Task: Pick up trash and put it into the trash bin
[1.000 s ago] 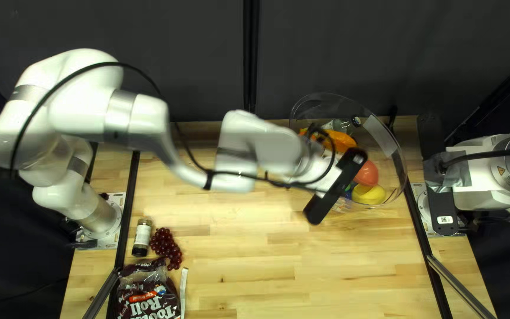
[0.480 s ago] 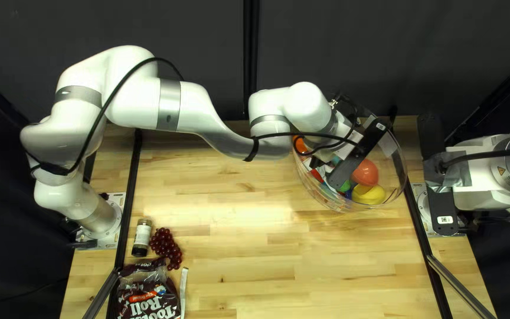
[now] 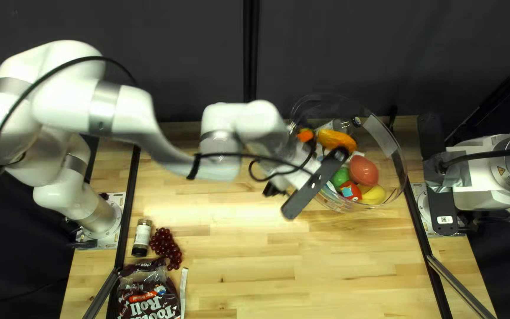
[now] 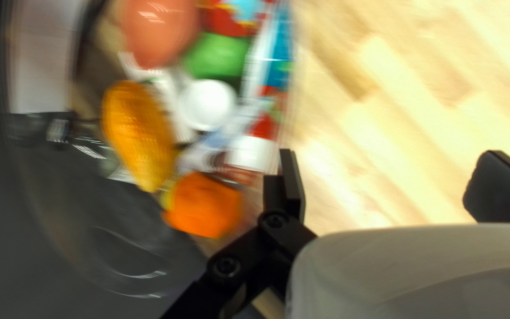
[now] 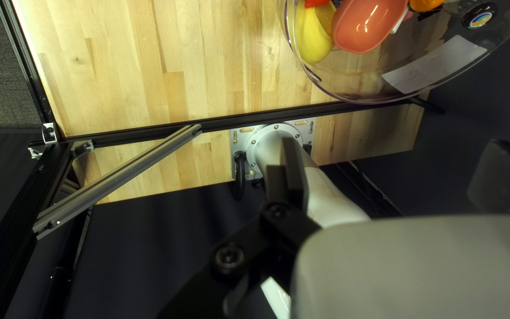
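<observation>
Hanging beside the clear bin (image 3: 395,172), the left gripper (image 4: 385,182) has its fingers spread wide with nothing between them; the right gripper (image 5: 394,177) is likewise open and holds nothing. The likely next targets lie well apart from both, grouped at the lower left of the top left view: the jar (image 3: 142,237), the grapes (image 3: 167,248) just beside it, and the candy bag (image 3: 147,298) nearer the table's near edge. From the left gripper they lie toward its own base and the near edge, so the left arm is the nearer one; the right arm is across the bin from them. The jar seems to be lying down, its long axis running roughly from far edge to near. A grasp there would probably want the fingers on its two long sides, clear of the grapes.
</observation>
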You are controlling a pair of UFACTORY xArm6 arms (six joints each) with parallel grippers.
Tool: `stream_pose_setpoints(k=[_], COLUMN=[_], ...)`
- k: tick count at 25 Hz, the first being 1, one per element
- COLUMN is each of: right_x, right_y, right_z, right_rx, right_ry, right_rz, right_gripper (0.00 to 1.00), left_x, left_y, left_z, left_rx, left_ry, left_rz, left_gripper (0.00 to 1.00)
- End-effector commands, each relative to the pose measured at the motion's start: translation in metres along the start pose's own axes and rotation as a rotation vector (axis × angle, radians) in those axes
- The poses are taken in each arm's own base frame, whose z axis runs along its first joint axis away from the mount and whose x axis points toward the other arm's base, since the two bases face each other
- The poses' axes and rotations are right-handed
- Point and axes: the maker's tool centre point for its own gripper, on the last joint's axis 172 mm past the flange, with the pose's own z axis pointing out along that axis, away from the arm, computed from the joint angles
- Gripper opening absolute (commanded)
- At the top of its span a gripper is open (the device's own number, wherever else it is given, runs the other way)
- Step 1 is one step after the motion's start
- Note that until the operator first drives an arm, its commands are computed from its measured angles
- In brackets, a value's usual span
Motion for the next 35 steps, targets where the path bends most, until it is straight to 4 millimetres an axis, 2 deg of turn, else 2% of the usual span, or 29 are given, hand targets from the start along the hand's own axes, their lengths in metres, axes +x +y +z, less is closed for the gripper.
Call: stream_pose_setpoints(k=[1, 5, 8, 12, 17, 20, 26, 32, 35], right_x=[0.000, 0.000, 0.000, 0.000, 0.000, 0.000, 0.000, 0.000, 0.000], right_y=[0.000, 0.000, 0.000, 0.000, 0.000, 0.000, 0.000, 0.000, 0.000], right_z=[0.000, 0.000, 0.000, 0.000, 0.000, 0.000, 0.000, 0.000, 0.000], right_rx=[0.000, 0.000, 0.000, 0.000, 0.000, 0.000, 0.000, 0.000, 0.000], right_ry=[0.000, 0.000, 0.000, 0.000, 0.000, 0.000, 0.000, 0.000, 0.000], right_rz=[0.000, 0.000, 0.000, 0.000, 0.000, 0.000, 0.000, 0.000, 0.000], right_gripper=[1.00, 1.00, 1.00, 1.00, 1.00, 1.00, 1.00, 1.00, 1.00], left_x=[-0.003, -0.008, -0.016, -0.047, -0.070, -0.084, -0.135, -0.158, -0.169], left_y=[0.081, 0.122, 0.146, 0.176, 0.212, 0.227, 0.248, 0.267, 0.269], left_z=[-0.009, 0.003, 0.027, 0.071, 0.090, 0.094, 0.129, 0.146, 0.149], left_rx=[-0.088, -0.136, -0.165, -0.242, -0.306, -0.328, -0.390, -0.440, -0.460], left_ry=[-0.128, -0.180, -0.249, -0.383, -0.444, -0.463, -0.484, -0.496, -0.500], left_rz=[-0.064, -0.125, -0.179, -0.177, -0.124, -0.099, -0.107, -0.102, -0.097], left_gripper=[1.00, 1.00, 1.00, 1.00, 1.00, 1.00, 1.00, 1.00, 1.00])
